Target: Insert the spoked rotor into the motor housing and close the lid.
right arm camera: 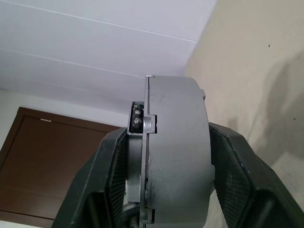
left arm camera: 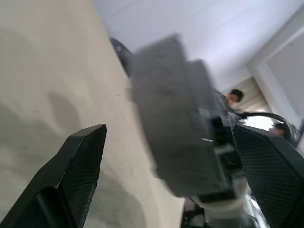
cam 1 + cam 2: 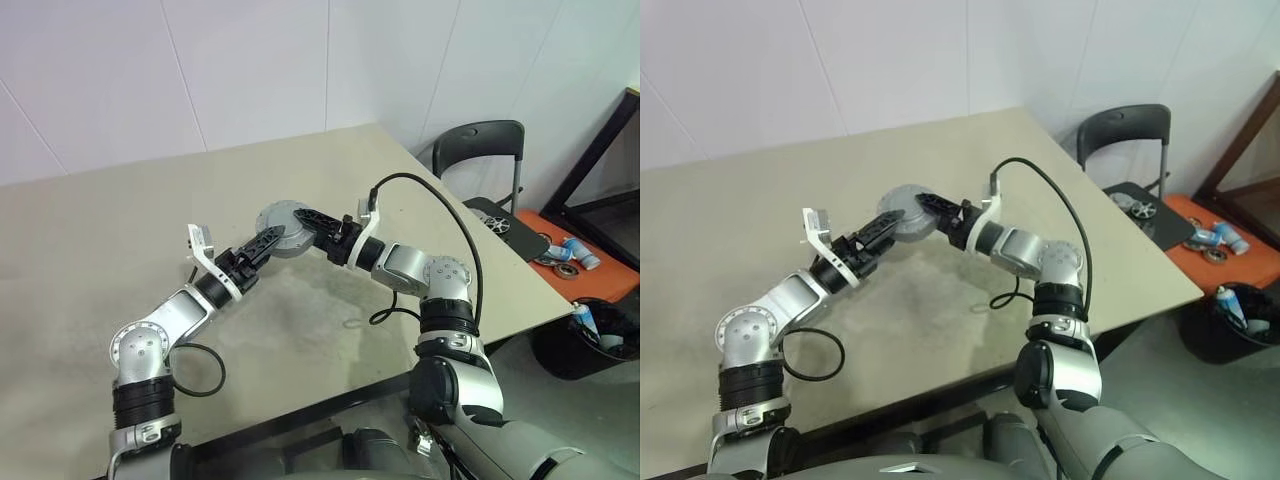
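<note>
Housing held above the table, lid closed on it

The right gripper (image 3: 300, 222) clamps the motor housing (image 3: 283, 228) with the lid (image 1: 147, 156) above the table (image 3: 100, 240); the left gripper (image 3: 262, 243) gapes empty just beside it, on its left.

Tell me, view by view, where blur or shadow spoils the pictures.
Left wrist view: the motor housing is smeared with blur, its edges soft. Right wrist view: sharp; a soft shadow lies on the table. Left eye view: even light, faint arm shadows on the table beneath the grippers.
</note>
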